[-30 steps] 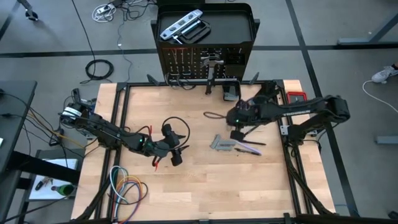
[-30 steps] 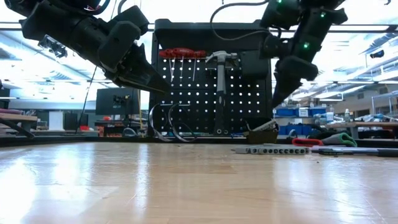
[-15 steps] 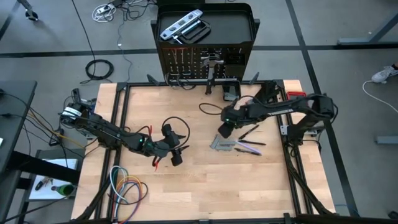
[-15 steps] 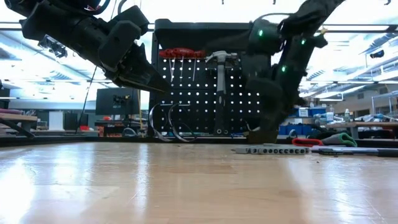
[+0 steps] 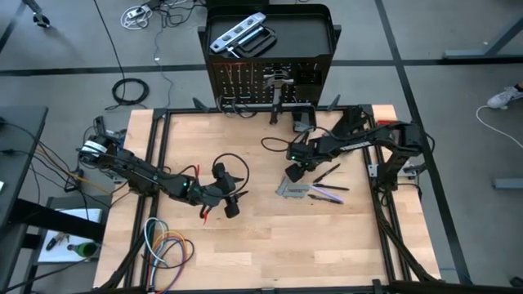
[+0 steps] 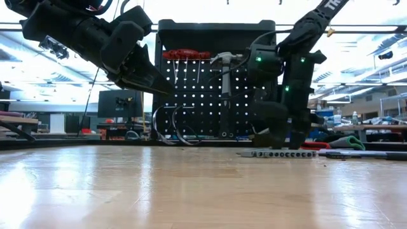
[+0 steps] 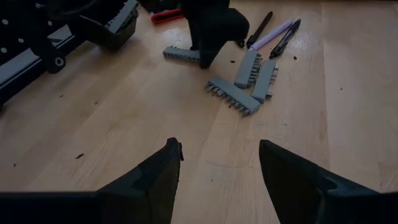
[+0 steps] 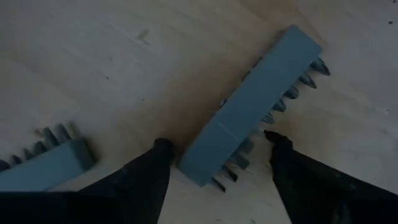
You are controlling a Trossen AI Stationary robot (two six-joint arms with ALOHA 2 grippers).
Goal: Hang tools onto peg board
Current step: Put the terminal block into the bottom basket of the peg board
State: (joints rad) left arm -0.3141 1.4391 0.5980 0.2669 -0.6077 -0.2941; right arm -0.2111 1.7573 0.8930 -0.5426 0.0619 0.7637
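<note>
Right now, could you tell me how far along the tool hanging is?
Partly done: a hammer and red-handled screwdrivers hang on the peg board. The right gripper, open, straddles a grey bit holder on the table. Pens remain; the left gripper waits open.

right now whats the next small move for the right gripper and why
Probably close. The right gripper is low over the wooden table, open, its fingers on either side of one end of a grey bit holder, so shutting should grip it.
</note>
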